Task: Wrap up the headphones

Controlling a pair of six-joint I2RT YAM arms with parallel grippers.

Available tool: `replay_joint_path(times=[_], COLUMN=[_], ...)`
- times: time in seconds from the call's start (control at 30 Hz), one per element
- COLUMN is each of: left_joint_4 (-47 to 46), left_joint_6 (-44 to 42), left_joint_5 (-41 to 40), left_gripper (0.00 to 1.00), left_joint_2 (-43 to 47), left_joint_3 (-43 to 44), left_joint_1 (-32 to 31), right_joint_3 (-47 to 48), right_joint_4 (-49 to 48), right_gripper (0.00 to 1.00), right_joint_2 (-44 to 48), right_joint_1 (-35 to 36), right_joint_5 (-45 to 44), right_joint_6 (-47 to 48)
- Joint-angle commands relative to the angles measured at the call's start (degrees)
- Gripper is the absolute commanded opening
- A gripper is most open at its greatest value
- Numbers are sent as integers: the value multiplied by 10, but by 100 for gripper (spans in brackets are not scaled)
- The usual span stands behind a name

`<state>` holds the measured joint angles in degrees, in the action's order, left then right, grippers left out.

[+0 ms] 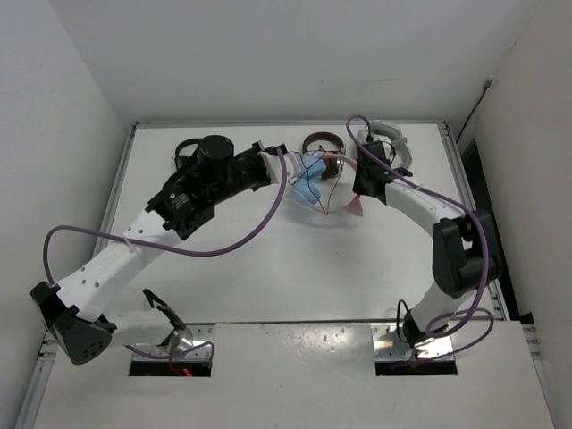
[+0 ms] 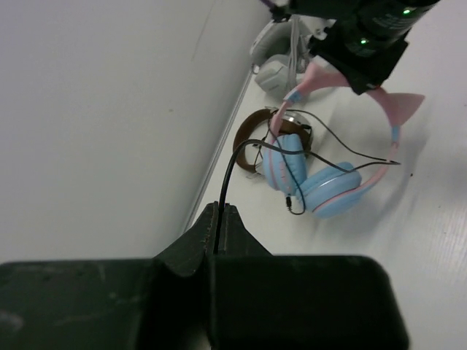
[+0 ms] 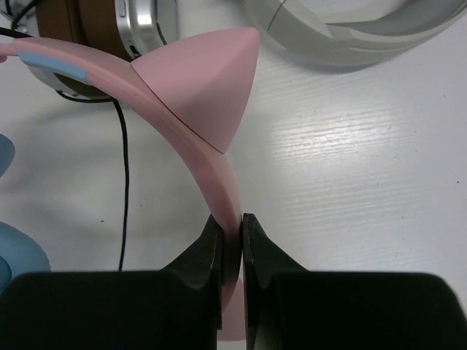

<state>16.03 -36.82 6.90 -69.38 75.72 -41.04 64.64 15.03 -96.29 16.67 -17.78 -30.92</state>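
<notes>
The headphones [image 1: 311, 183] with light blue ear cups [image 2: 330, 190] and a pink cat-ear headband [image 3: 197, 109] hang over the back middle of the table. My right gripper [image 3: 231, 221] is shut on the pink headband next to a cat ear. My left gripper [image 2: 220, 211] is shut on the thin dark cable [image 2: 230, 169], which runs from the jaws up to the ear cups and loops around them. In the top view the left gripper [image 1: 284, 164] is just left of the ear cups and the right gripper [image 1: 362, 188] is at their right.
A brown-and-silver pair [image 1: 320, 144] lies right behind the blue ear cups. A white pair [image 1: 391, 141] sits at the back right. A black pair [image 1: 185, 152] lies partly under my left arm. The back wall is close.
</notes>
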Motion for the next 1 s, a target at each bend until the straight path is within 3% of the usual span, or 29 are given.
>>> replay_joint_path(times=[0.0,0.37,0.67,0.97], left_joint_4=[-41,-81,-89,-89], left_joint_6=[3,37,69,126], left_joint_5=[-12,13,-11,-18], left_gripper=[0,0,0,0], left_joint_2=[-8,-63,-143,-239], left_joint_3=[21,34,139,205], left_joint_1=[14,64,69,153], right_joint_3=[3,-35,-58,-45], right_joint_4=[-61,-61,-72,-40], right_gripper=[0,0,0,0], right_joint_2=[44,80,80,99], right_joint_1=[-2,46,119,139], right_joint_5=[-12,7,22,42], right_joint_6=[2,54,102,102])
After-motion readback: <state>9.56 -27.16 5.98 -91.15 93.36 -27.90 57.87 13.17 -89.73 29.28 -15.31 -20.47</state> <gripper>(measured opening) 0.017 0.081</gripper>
